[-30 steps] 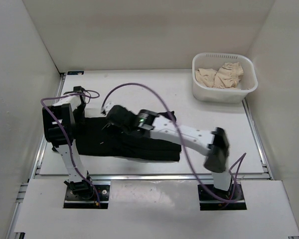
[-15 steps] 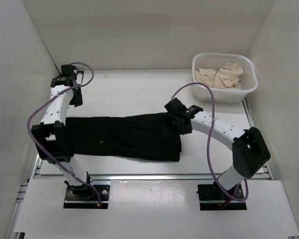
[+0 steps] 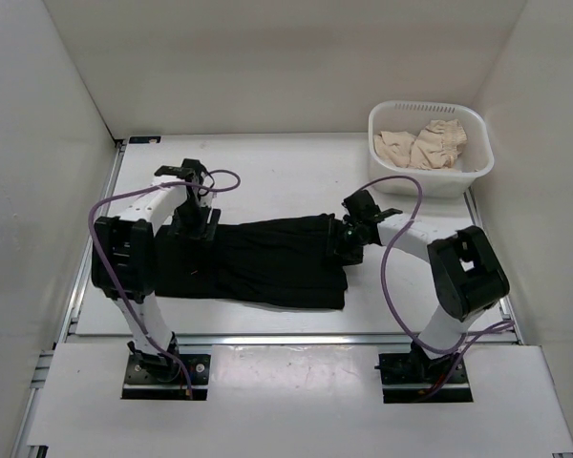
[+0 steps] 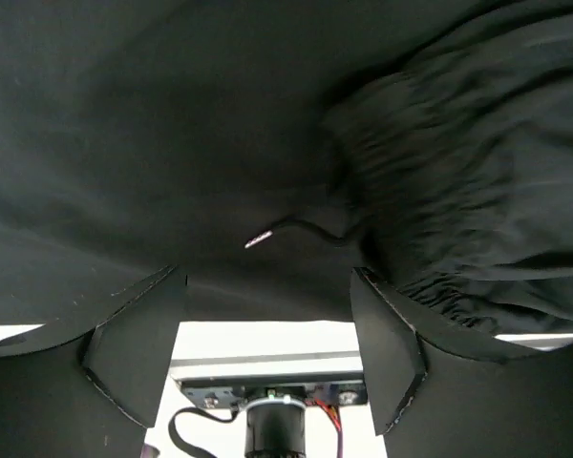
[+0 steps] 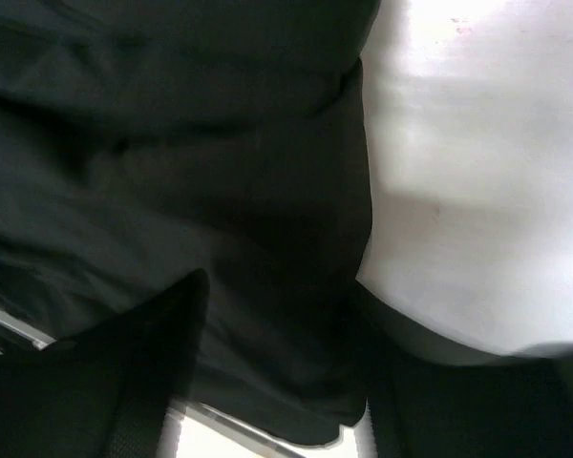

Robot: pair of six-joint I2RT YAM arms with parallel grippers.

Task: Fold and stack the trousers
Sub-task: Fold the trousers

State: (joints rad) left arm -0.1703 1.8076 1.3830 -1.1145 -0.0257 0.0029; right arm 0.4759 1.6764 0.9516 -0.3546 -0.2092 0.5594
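The black trousers [image 3: 258, 262] lie flat across the table's near middle, in a long folded strip running left to right. My left gripper [image 3: 193, 227] hangs over their far left edge. In the left wrist view it [image 4: 267, 277] is open, with black fabric [image 4: 267, 114] ahead of the fingers and nothing between them. My right gripper [image 3: 344, 246] is at the trousers' right end. In the right wrist view it [image 5: 279, 286] is open over the fabric's edge [image 5: 172, 143], with white table [image 5: 477, 191] beside it.
A white basket [image 3: 430, 178] holding beige cloth garments [image 3: 422, 145] stands at the back right corner. White walls enclose the table on three sides. A metal rail runs along the table's near edge [image 3: 286, 336].
The right arm drew back from the trousers' middle to their right end. The left gripper swung out to the far left, then came back to the trousers' far left edge.
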